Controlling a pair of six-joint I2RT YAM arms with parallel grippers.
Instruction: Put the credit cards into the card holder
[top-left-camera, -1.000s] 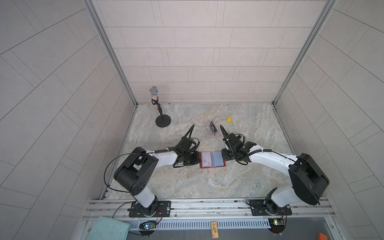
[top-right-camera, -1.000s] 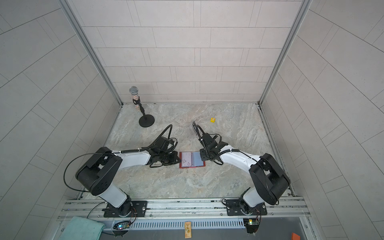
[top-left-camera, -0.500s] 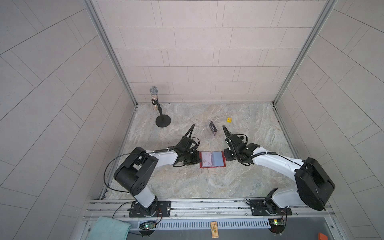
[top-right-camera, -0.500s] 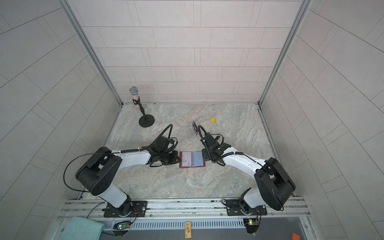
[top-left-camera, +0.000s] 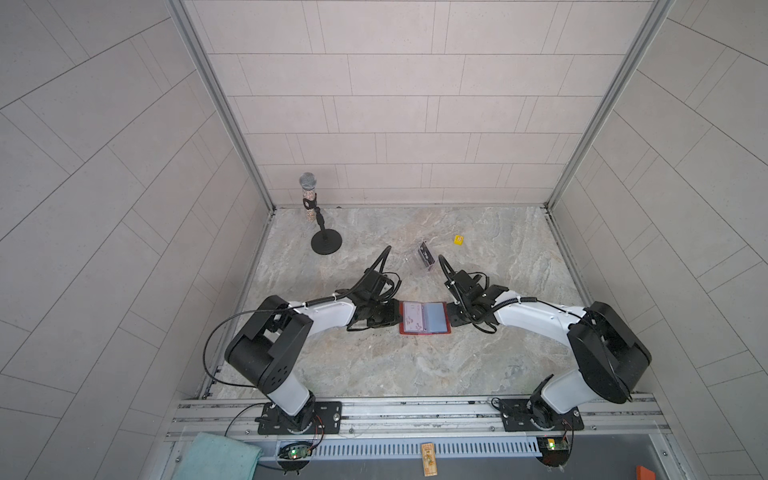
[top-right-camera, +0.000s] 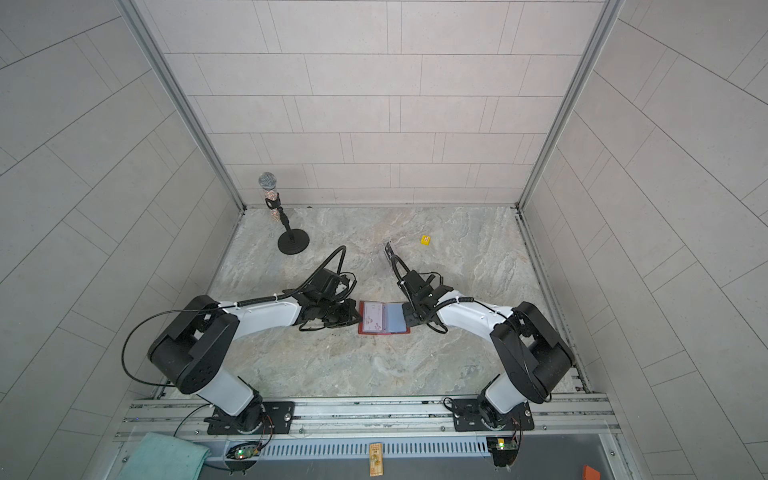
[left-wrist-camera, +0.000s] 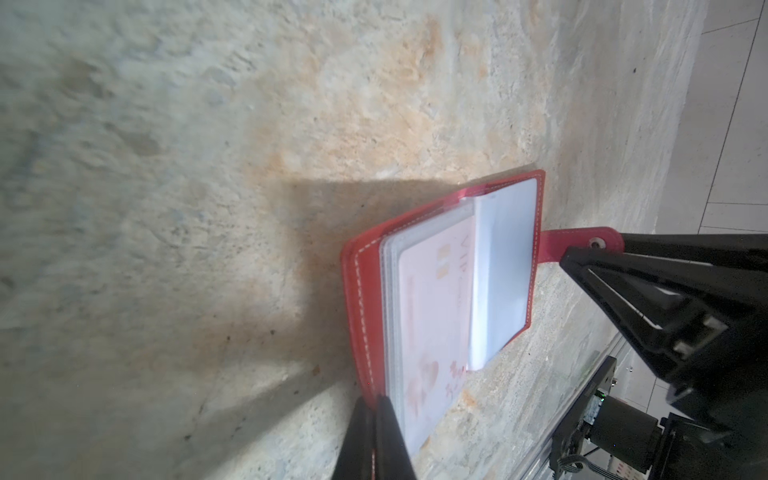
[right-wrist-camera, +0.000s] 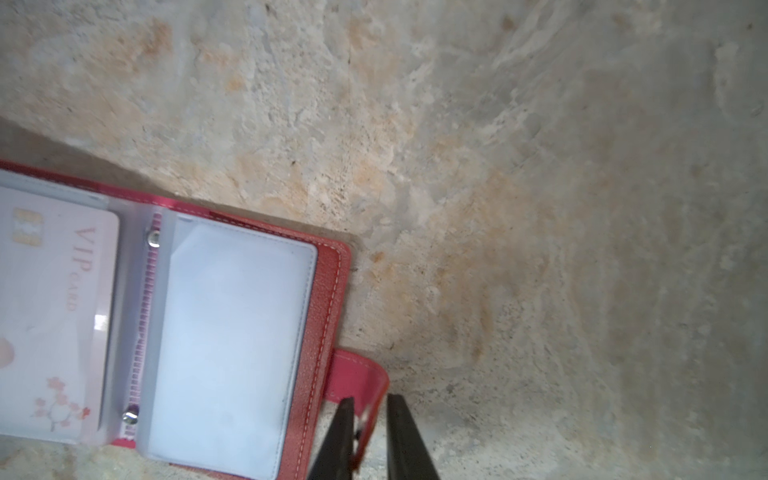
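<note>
Pale tiled walls (top-left-camera: 395, 104) enclose a marble-patterned counter (top-left-camera: 415, 374), where a red leather-like card holder (top-left-camera: 424, 318) lies open at the centre between two arms. The left end effector (left-wrist-camera: 376, 409) is clamped on the edge of its left cover; the right end effector (right-wrist-camera: 370, 419) is pinched on its snap-button tab (right-wrist-camera: 357, 374). A pale pink credit card (right-wrist-camera: 54, 299) sits in the left-hand clear sleeve. Farther back, a black credit card (top-left-camera: 424, 252) stands in a clear acrylic stand (top-left-camera: 429, 266).

Hard to see
The card holder (right-wrist-camera: 328, 291) and the pink card (right-wrist-camera: 54, 291) inside it run off the right wrist view's edge; the right gripper (right-wrist-camera: 370, 400) at its tab is blurry, grip unclear; the black card (top-left-camera: 424, 252) behind the card holder is too small to read.
</note>
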